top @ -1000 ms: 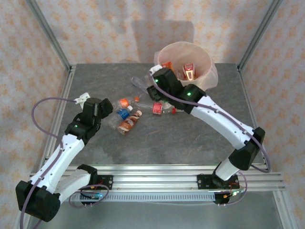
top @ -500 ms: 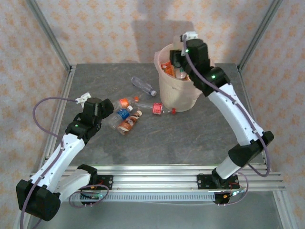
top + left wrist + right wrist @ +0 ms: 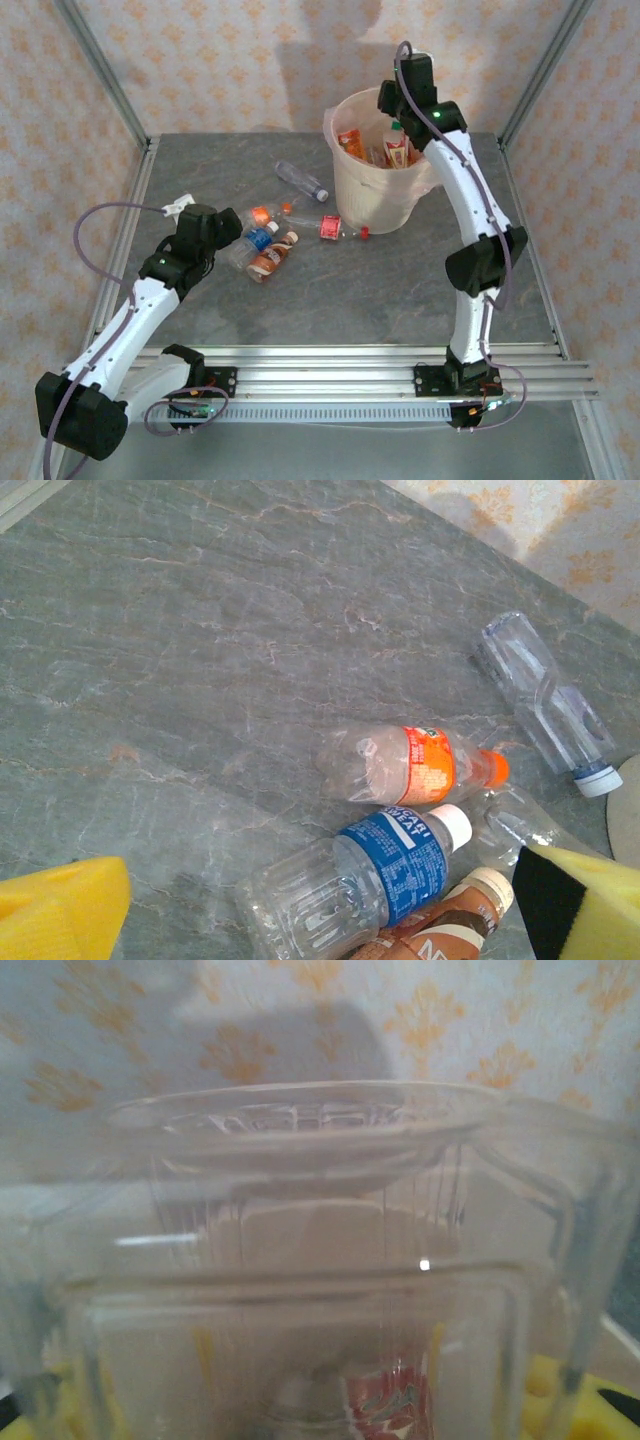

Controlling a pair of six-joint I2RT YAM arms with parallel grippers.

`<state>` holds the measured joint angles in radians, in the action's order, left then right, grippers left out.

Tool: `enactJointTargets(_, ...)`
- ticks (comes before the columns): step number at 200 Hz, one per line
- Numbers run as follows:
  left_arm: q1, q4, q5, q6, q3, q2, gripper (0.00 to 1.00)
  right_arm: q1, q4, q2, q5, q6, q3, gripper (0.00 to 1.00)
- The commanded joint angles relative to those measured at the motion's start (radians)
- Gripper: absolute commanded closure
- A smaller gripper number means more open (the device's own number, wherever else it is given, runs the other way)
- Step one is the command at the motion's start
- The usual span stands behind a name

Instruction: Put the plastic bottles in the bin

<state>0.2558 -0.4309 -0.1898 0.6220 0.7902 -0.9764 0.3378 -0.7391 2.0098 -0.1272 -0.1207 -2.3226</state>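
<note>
**Right gripper** (image 3: 401, 126): upper centre-right of the top view, pointing down over the bin (image 3: 375, 205). Its jaws are partly closed on the held bottle (image 3: 320, 1260), a clear one. In the right wrist view this bottle spans the frame from edge to edge, and a yellow pad (image 3: 575, 1405) shows at each lower corner on either side of it. In the top view it hangs within the outline of the bin's opening; whether it is below the rim cannot be told. Other bottles stand inside, among them an orange bottle (image 3: 350, 142) against the left inner wall. The bin, lined with a pinkish bag folded over its rim, stands at the back of the grey table (image 3: 350, 300), right of centre.

**Left gripper** (image 3: 224, 236): left of centre in the top view, spread fully wide and holding nothing. In the left wrist view its yellow fingertips (image 3: 60, 915) occupy the lower left and lower right corners. Between and beyond them, bottles lie on their sides:
- a blue-labelled bottle (image 3: 385, 865) with a white cap
- a brown bottle (image 3: 440, 935) touching it at the lower edge
- an orange-capped bottle (image 3: 415, 770) just beyond
- an unlabelled bottle (image 3: 545, 705) apart at the upper right

In the top view, a red-labelled bottle (image 3: 335, 228) lies just beside the bin's base.
</note>
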Motion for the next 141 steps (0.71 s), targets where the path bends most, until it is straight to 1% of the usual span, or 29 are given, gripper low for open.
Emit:
enactJointTargets(1,0.008,0.016,0.007,-0.022,0.026,-0.008,0.0,-0.014,-0.147,0.037,0.016,-0.026,-0.079,0.98)
enactJointTargets(17,0.008,0.017,0.007,-0.023,0.026,-0.01,0.0,-0.015,-0.171,0.045,0.026,-0.016,-0.066,0.97)
enactJointTargets(51,0.008,0.019,0.01,-0.025,0.029,-0.015,0.0,-0.016,-0.191,0.021,0.022,0.004,0.018,0.96)
enactJointTargets(86,0.009,0.024,0.016,-0.024,0.029,-0.024,0.0,-0.015,-0.162,-0.021,-0.013,0.036,0.122,0.9)
enactJointTargets(104,0.008,0.024,0.02,-0.022,0.028,-0.027,0.0,-0.015,-0.162,-0.023,-0.045,0.054,0.152,0.88)
enactJointTargets(128,0.009,0.022,0.021,-0.021,0.028,-0.025,0.0,-0.015,-0.158,-0.018,-0.055,0.069,0.177,0.85)
enactJointTargets(141,0.008,0.019,0.021,-0.021,0.028,-0.021,0.0,-0.016,-0.155,-0.014,-0.056,0.074,0.185,0.8)
